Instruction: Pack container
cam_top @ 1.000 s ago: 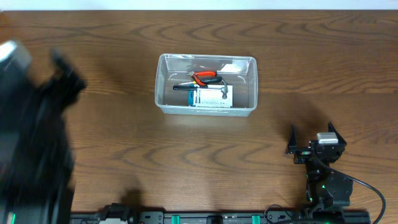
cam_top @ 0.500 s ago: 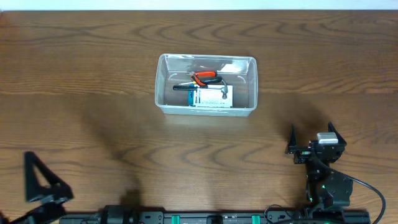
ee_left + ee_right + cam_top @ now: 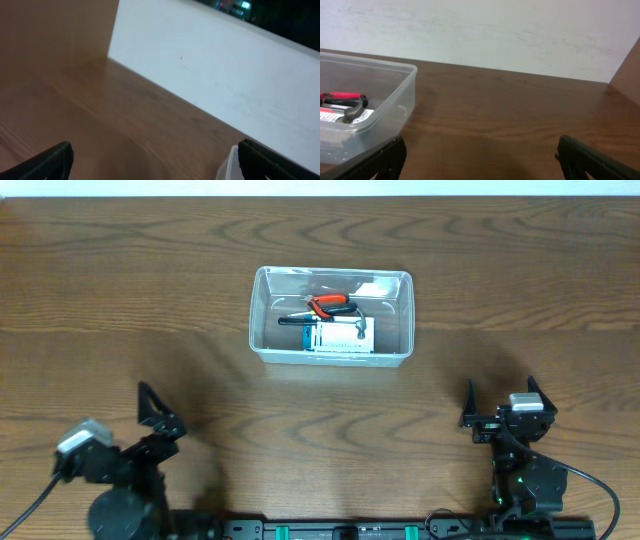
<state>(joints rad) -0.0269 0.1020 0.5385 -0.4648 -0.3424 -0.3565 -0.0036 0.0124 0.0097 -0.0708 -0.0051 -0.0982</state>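
The clear plastic container stands at the table's middle back. Inside lie red-handled pliers, a dark tool and a blue-and-white box. It also shows in the right wrist view at left, and a corner of it in the left wrist view. My left gripper is open and empty near the front left. My right gripper is open and empty at the front right, well apart from the container.
The wooden table runs to a white wall at the back. A black rail with green lights lies along the front edge.
The left arm has swung from a blurred, raised pose at the far left down to the front left edge and is still moving. The right arm and the container have not moved.
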